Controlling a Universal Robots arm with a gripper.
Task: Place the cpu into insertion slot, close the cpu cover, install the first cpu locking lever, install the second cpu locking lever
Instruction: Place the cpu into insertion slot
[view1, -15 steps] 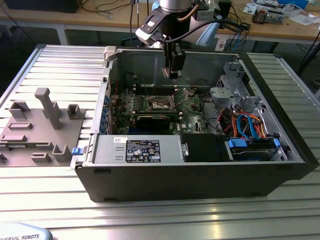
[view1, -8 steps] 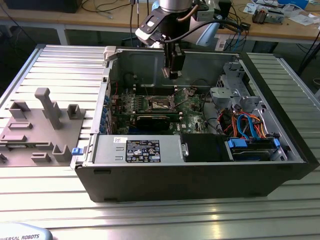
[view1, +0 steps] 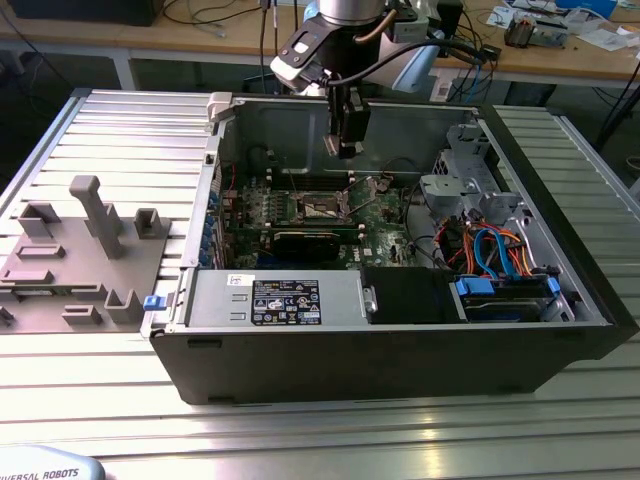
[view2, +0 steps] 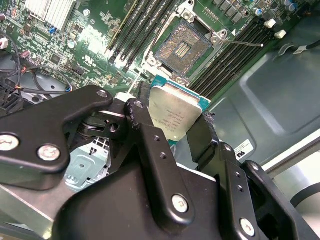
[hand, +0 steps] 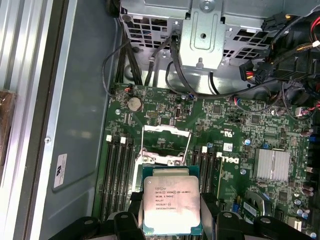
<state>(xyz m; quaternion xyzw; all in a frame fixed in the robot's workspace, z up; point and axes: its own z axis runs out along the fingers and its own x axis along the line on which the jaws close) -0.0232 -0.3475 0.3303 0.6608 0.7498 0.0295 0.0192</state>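
Cpu (hand: 171, 205) hangs clamped by its edges between the gripper's (view1: 344, 150) fingers, near the uncovered insertion slot (view2: 182, 50) on the green motherboard (hand: 225, 125).

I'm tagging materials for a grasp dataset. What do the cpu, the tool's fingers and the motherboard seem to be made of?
The cpu, clamped in the tool: brushed silver-grey metal lid, dully reflective, on a thin green board edge. The fingers: matte black, smooth with bolt holes; painted metal or hard plastic, unclear. The motherboard: green laminate, likely fibreglass, with solder glints.
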